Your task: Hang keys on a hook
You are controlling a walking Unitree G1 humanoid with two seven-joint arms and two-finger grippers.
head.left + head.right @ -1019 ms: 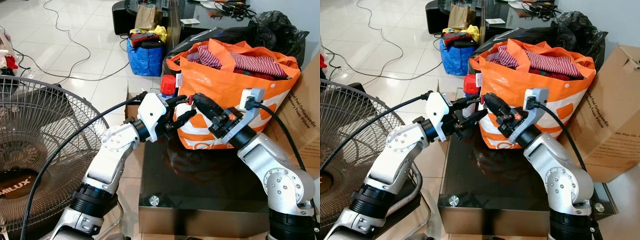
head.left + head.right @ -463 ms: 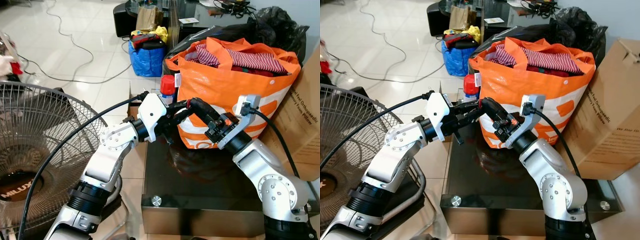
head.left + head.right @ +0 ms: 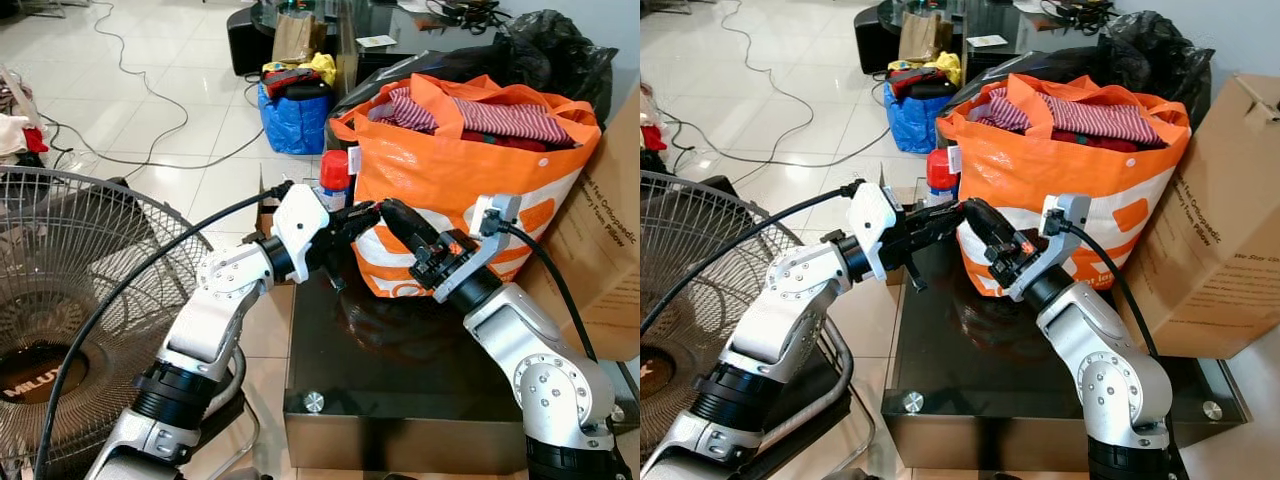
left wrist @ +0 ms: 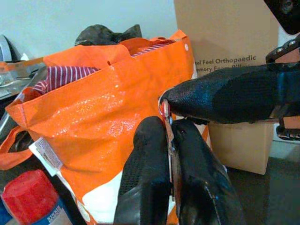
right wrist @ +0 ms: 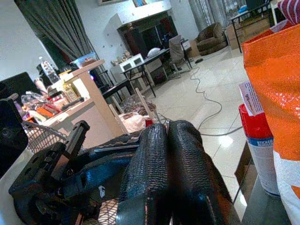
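My two grippers meet tip to tip above the left part of the black glass table [image 3: 420, 370], in front of the orange bag [image 3: 470, 160]. The left gripper [image 3: 362, 213] is shut on the keys [image 4: 168, 129], a thin strip of metal between its two black fingers [image 4: 145, 159]. The right gripper [image 3: 392, 212] comes in from the right, and its fingers [image 4: 225, 96] touch the top of the same metal piece. In the right wrist view the right fingers [image 5: 150, 168] are pressed together, with a sliver of the keys [image 5: 166, 123] at their tips.
A red-capped spray can [image 3: 336, 172] stands just behind the left gripper. A large fan [image 3: 60, 300] fills the left side and a cardboard box [image 3: 612, 230] the right. A blue bag [image 3: 293, 115], a black rubbish bag [image 3: 550, 50] and floor cables [image 3: 150, 90] lie beyond.
The left gripper's fingers were spread a second ago and have shut on the keys at the right gripper's tips. Both arms held their height, and the camera shifted a little.
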